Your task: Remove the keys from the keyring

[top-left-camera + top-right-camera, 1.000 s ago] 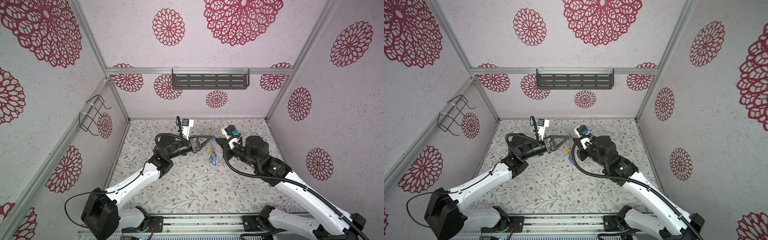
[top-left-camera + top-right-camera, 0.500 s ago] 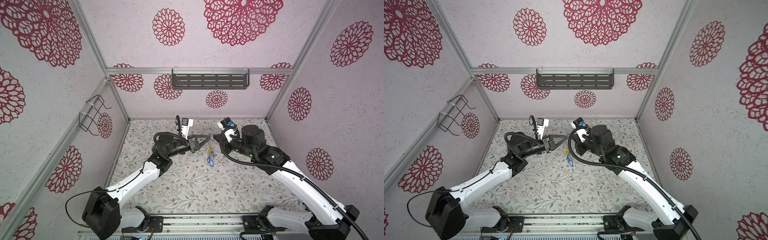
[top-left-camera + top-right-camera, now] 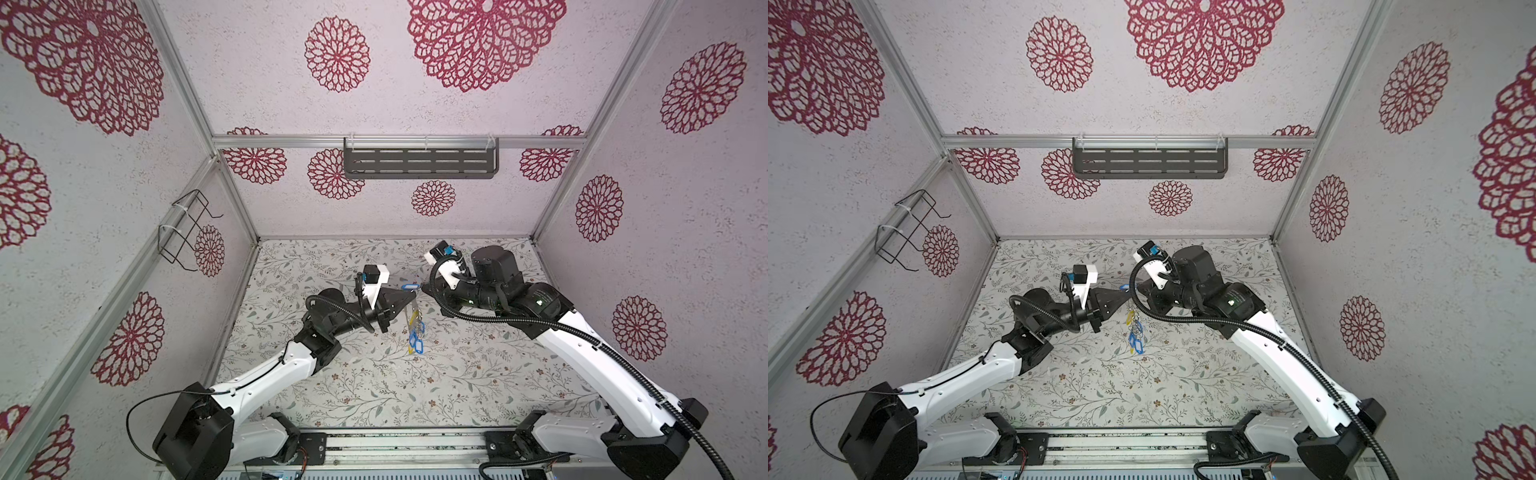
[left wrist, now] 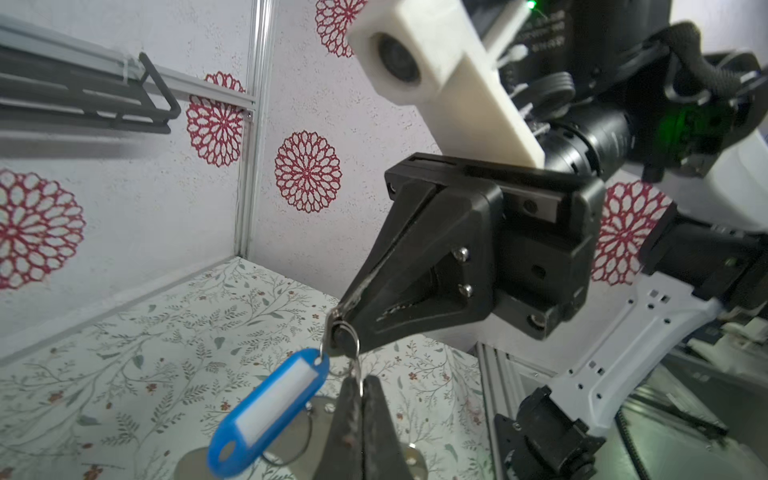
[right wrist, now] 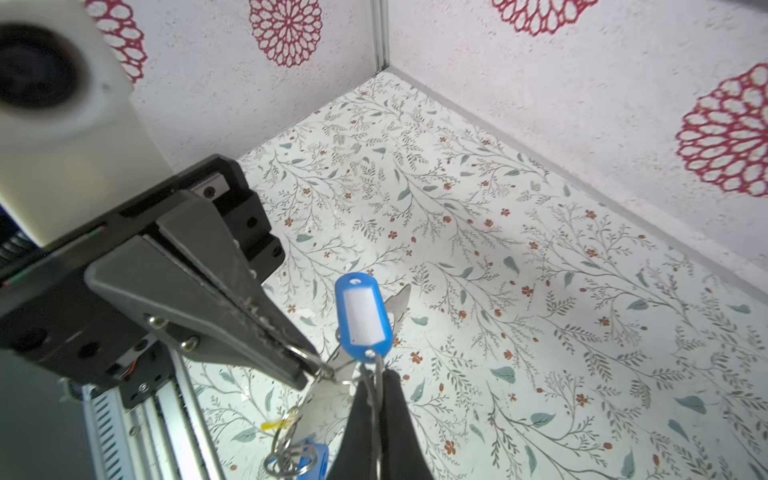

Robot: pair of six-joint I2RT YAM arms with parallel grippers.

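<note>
left gripper (image 3: 411, 297) pinched shut on the keyring (image 5: 400, 305), held off the table; right gripper (image 4: 340, 328) clamped on the silver loop (image 4: 353, 338) of one blue key (image 4: 270, 411), at 2 o'clock of the left tip in both top views; other keys (image 3: 417, 337) dangle at 6 o'clock

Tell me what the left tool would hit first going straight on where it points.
Most likely the right tool, whose shut black tips sit right ahead of the left tool; the blue plastic key tag hangs beside that line.
</note>
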